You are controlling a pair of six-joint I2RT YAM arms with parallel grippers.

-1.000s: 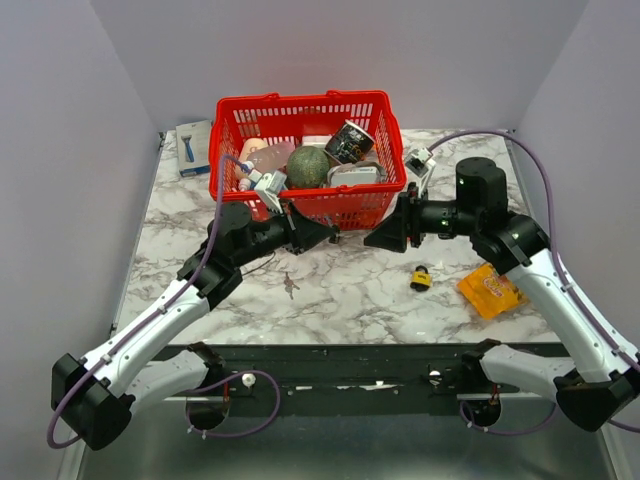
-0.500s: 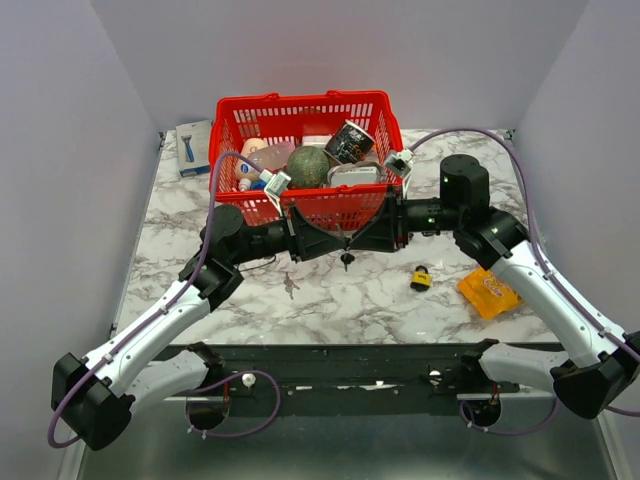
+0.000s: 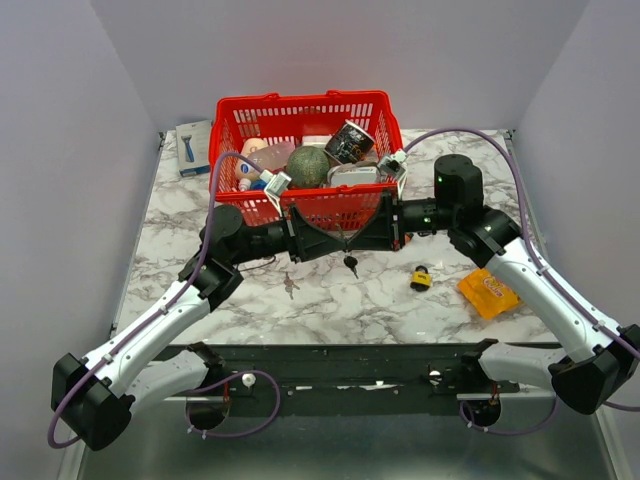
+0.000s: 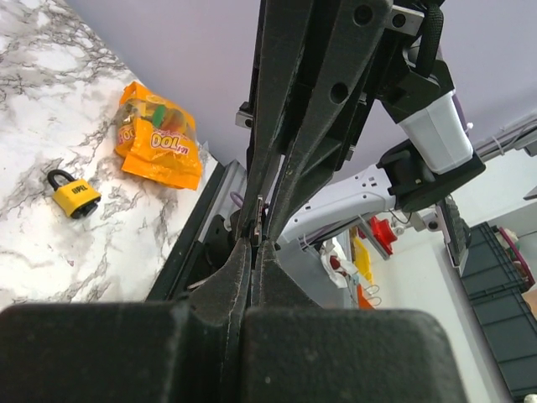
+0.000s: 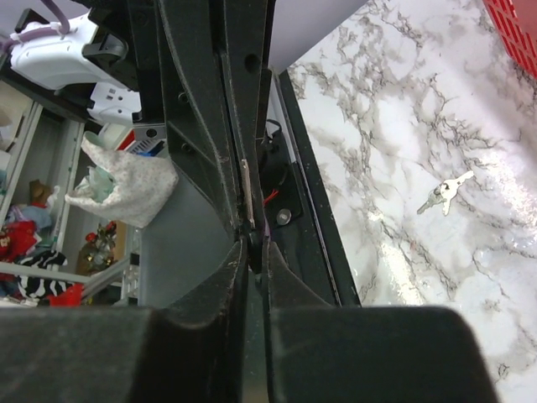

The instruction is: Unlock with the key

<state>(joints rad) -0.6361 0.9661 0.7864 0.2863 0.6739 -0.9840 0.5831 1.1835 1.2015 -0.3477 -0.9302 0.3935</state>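
Key: seen hanging at frame centre, just below the meeting tips of both pincers, above the bench.
Left pincer: closed, the key judged to be pinched at its tips.
Right pincer: jaws nearly together at the same spot; a grip cannot be confirmed.
Padlock: lying right of centre, apart from the key.
Risk: the key may be dropped or twisted if it is released before a firm second grip is made.
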